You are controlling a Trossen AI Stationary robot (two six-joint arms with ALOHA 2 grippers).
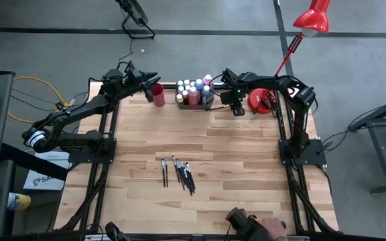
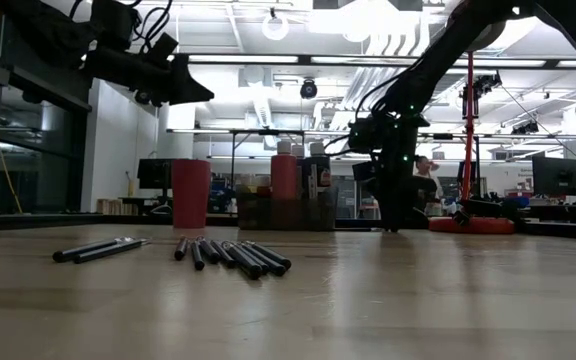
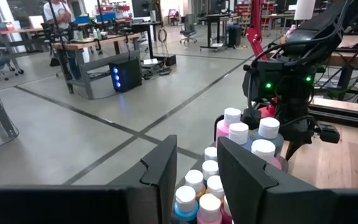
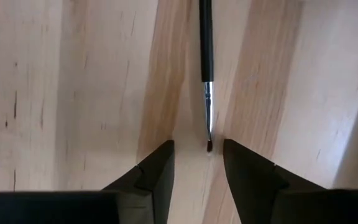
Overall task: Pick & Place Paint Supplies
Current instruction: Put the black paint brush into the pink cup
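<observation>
The right pincer (image 4: 197,149) is pointing down at the table, just at 3 o'clock from the grey tray (image 1: 194,104). Its fingers are open and holding nothing. One paintbrush (image 4: 206,50) is lying flat, pointing straight away, its tip at the gap. The left pincer (image 1: 154,78) is waiting open by the red cup (image 1: 158,94).

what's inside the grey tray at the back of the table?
The grey tray holds small paint bottles with pale caps, packed upright; pink and blue ones show. Caps and neighbouring bottles hide the tray floor and the lower bottles' colours.
</observation>
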